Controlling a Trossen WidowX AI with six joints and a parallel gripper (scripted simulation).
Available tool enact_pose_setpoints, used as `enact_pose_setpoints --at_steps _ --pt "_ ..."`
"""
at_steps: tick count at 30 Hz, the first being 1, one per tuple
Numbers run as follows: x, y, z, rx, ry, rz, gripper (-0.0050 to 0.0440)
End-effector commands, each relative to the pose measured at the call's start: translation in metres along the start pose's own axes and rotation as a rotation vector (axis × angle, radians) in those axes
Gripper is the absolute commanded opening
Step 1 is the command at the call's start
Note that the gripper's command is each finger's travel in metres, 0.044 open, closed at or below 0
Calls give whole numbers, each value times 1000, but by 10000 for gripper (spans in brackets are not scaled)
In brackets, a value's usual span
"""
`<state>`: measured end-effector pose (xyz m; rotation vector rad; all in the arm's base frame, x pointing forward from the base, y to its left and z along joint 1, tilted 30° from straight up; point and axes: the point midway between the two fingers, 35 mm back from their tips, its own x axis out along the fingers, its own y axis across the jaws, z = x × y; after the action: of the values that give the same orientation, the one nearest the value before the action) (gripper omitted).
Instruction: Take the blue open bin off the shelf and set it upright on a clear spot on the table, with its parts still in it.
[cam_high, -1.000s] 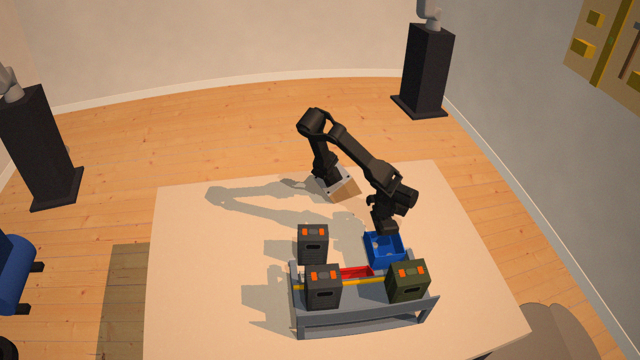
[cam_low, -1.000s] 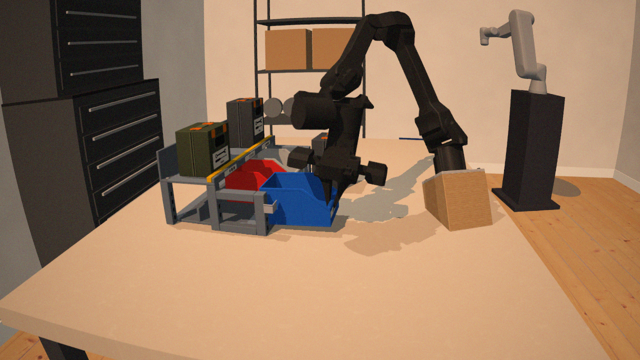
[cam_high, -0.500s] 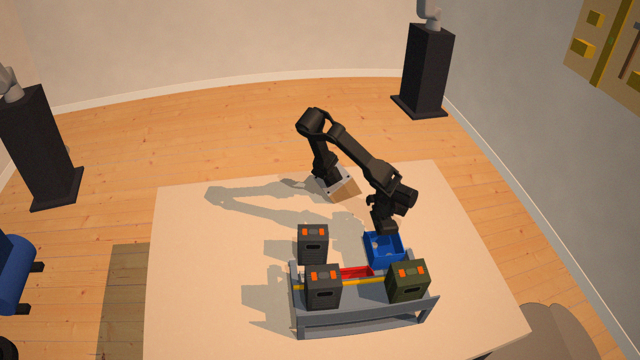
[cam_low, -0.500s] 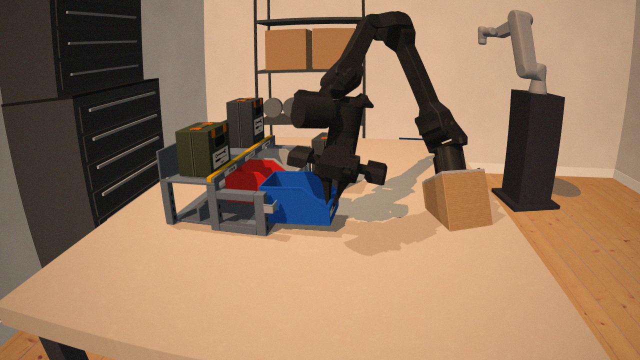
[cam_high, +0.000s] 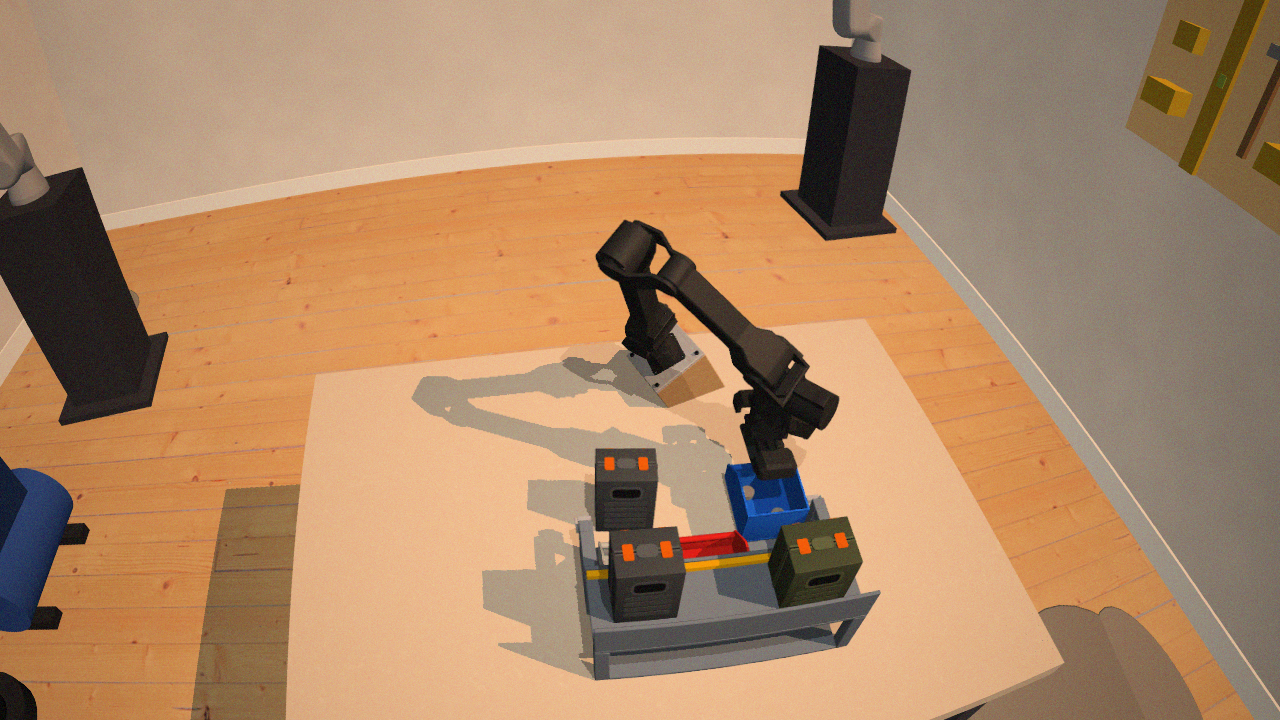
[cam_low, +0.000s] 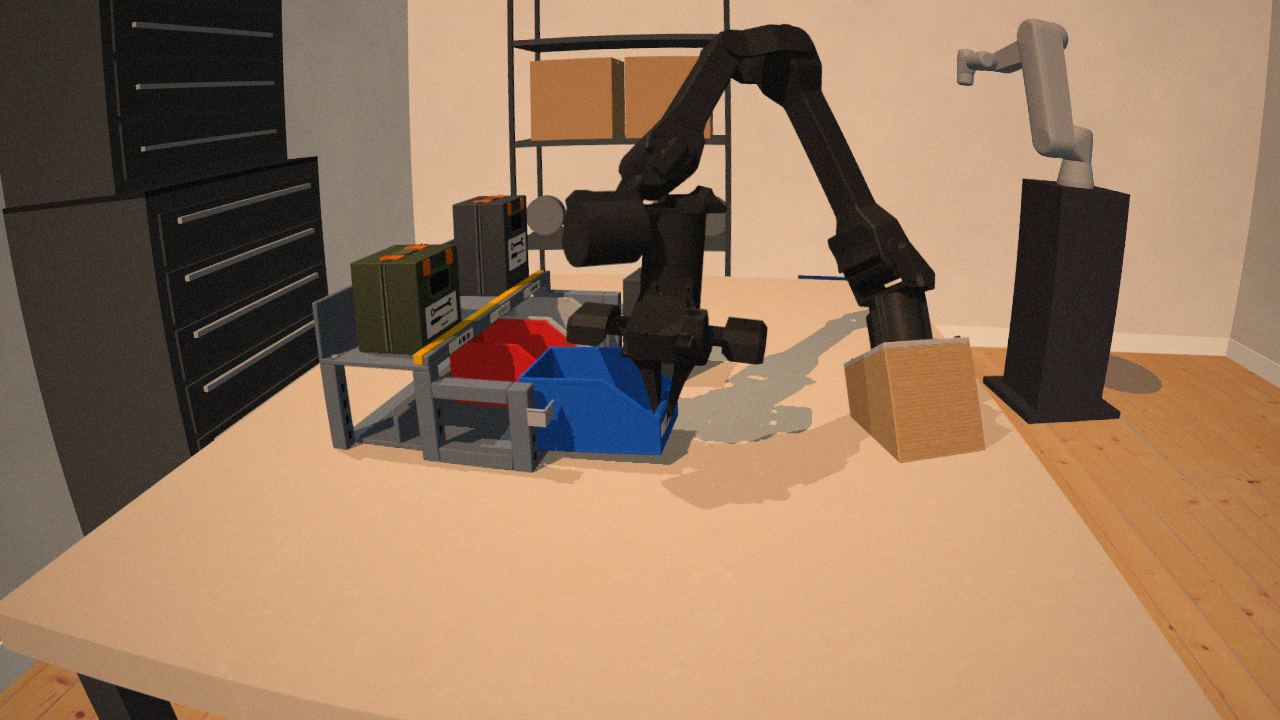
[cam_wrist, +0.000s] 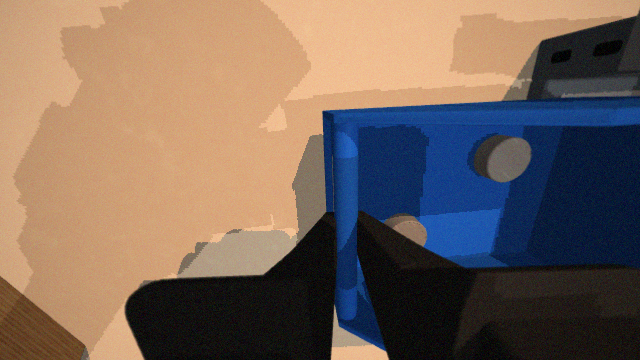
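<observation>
The blue open bin (cam_high: 766, 504) stands upright on the table just in front of the grey shelf (cam_high: 716, 591), mostly out of it. It also shows in the exterior view (cam_low: 597, 400) and the wrist view (cam_wrist: 475, 200). My gripper (cam_wrist: 343, 220) is shut on the bin's front wall, one finger inside and one outside; it shows in the top and exterior views (cam_high: 772, 462) (cam_low: 660, 380). Two grey round parts (cam_wrist: 501, 158) (cam_wrist: 407, 228) lie inside the bin.
A red bin (cam_high: 714, 543) sits in the shelf. A dark grey case (cam_high: 644, 573) and a green case (cam_high: 814, 560) stand on the shelf top. Another grey case (cam_high: 624, 488) stands on the table in front of the shelf. The arm's wooden base block (cam_low: 914, 398) is at the right.
</observation>
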<state>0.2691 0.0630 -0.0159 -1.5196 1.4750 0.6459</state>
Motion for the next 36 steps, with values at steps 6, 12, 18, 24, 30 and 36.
enact_pose_setpoints --at_steps 6,12,18,24,30,36 --pt "-1 -3 2 9 -12 49 0" --pt "0 -5 1 8 -10 38 0" --pt "5 -4 2 8 -10 50 0" --pt "5 -4 2 8 -10 50 0" --pt "8 -4 2 9 -8 46 0" --pt "11 -3 2 8 -9 50 0"
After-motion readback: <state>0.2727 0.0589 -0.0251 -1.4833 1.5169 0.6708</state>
